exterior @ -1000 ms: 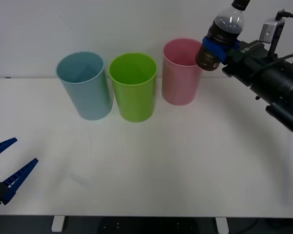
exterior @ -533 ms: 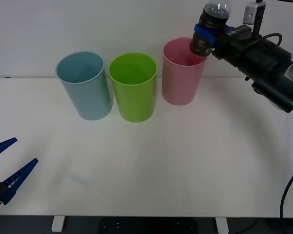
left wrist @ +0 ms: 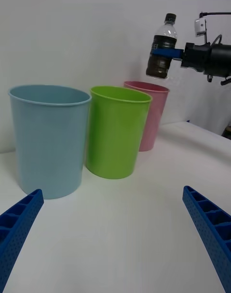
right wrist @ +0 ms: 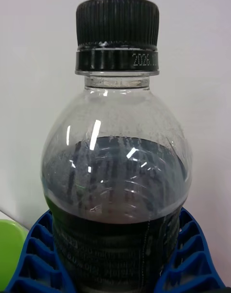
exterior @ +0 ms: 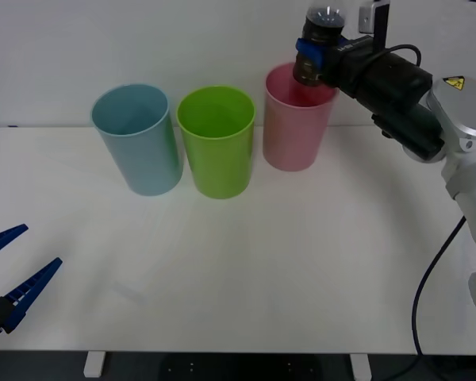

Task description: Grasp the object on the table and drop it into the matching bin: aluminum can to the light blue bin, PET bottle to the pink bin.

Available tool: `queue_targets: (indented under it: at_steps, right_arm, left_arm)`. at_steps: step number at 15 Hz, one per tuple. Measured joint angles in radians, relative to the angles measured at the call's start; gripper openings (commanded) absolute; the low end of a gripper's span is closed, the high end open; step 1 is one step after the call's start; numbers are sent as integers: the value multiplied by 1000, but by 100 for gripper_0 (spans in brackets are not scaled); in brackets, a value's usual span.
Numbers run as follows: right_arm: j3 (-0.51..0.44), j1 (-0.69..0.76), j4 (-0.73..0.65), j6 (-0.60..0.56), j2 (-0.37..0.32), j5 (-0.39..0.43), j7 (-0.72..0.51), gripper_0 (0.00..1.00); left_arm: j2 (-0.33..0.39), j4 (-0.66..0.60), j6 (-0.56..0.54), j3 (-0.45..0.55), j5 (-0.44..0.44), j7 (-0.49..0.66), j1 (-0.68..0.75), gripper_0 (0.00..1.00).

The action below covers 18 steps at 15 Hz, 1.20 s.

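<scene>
The PET bottle [exterior: 320, 41] is a small clear bottle with dark contents and a black cap. It hangs upright just above the rim of the pink bin [exterior: 293, 127], and my right gripper [exterior: 316, 57] is shut on its lower body. In the right wrist view the bottle [right wrist: 118, 177] stands between the blue fingers [right wrist: 38, 259]. The left wrist view shows the bottle [left wrist: 161, 49] held over the pink bin [left wrist: 151, 114]. The light blue bin [exterior: 139, 139] stands at the left of the row. My left gripper [exterior: 12, 278] rests open at the table's near left edge.
A lime green bin [exterior: 216, 141] stands between the light blue and pink bins at the back of the white table [exterior: 246, 270]. A white wall rises close behind the bins. The right arm's black forearm [exterior: 397, 87] reaches in from the right.
My right gripper has carried the bottle leftward, from right of the pink bin to above its rim. The left gripper has stayed put.
</scene>
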Motion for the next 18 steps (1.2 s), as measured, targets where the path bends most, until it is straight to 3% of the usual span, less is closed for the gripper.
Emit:
queue_targets:
  at_steps: [6, 7, 8, 9, 10, 18]
  right_arm:
    - [18, -19, 22, 106, 46, 12, 54, 6]
    - [18, -19, 22, 106, 46, 12, 60, 25]
    - [18, -19, 21, 106, 46, 12, 66, 69]
    - [18, -19, 21, 107, 47, 12, 72, 93]
    - [18, -19, 21, 107, 47, 12, 77, 100]
    - [14, -17, 21, 99, 45, 3, 111, 100]
  left_arm:
    - [0, 0, 0, 0, 0, 0, 0, 100]
    - [0, 0, 0, 0, 0, 0, 0, 100]
    - [0, 0, 0, 0, 0, 0, 0, 100]
    - [0, 0, 0, 0, 0, 0, 0, 100]
    - [0, 0, 0, 0, 0, 0, 0, 100]
    - [0, 0, 0, 0, 0, 0, 0, 100]
